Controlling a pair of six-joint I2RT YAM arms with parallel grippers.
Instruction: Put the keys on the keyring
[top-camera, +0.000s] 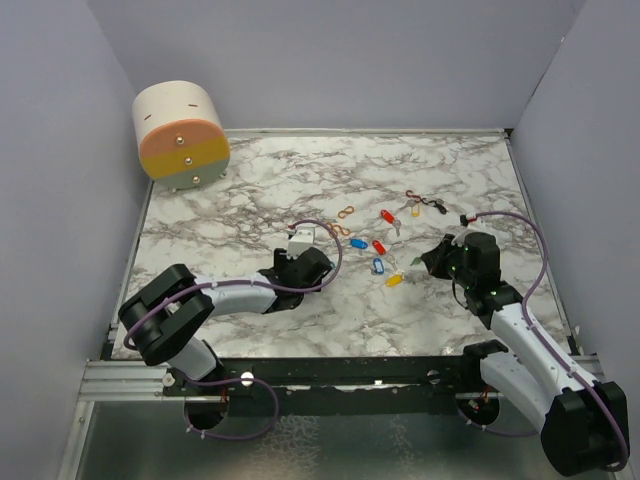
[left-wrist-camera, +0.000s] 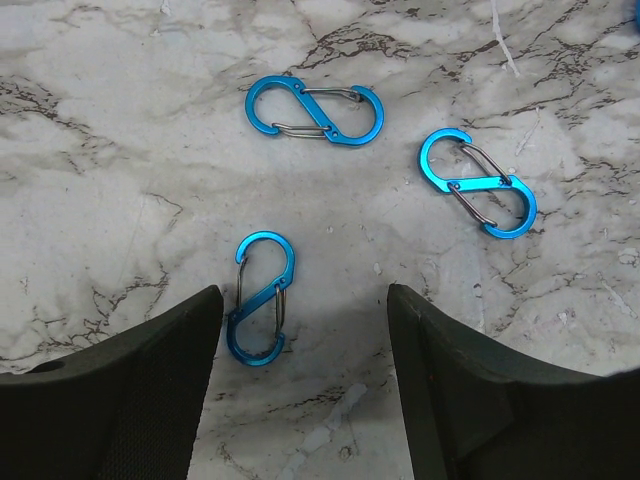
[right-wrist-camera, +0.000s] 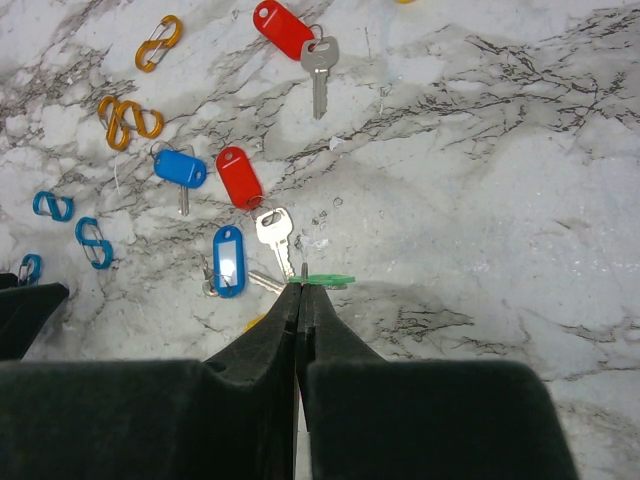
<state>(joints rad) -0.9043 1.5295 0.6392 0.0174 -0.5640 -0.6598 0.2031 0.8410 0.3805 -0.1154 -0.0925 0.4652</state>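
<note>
1. Found the left gripper (left-wrist-camera: 305, 300) with jaws apart over three blue metal figure-eight clips (left-wrist-camera: 315, 110), left of centre on the white marble tabletop (top-camera: 250, 180); nothing held.
2. Saw small metal keys with red, blue and yellow plastic tags (right-wrist-camera: 240, 178) loose mid-table, none on a clip.
3. Found the right gripper (right-wrist-camera: 300, 285) pressed together at a green plastic tag (right-wrist-camera: 330, 279); could not tell whether pinched.
4. Judged threading not yet begun.

Yellow tag (right-wrist-camera: 256, 322) mostly behind R claw (right-wrist-camera: 301, 291), green tag (right-wrist-camera: 336, 279) partly
</note>
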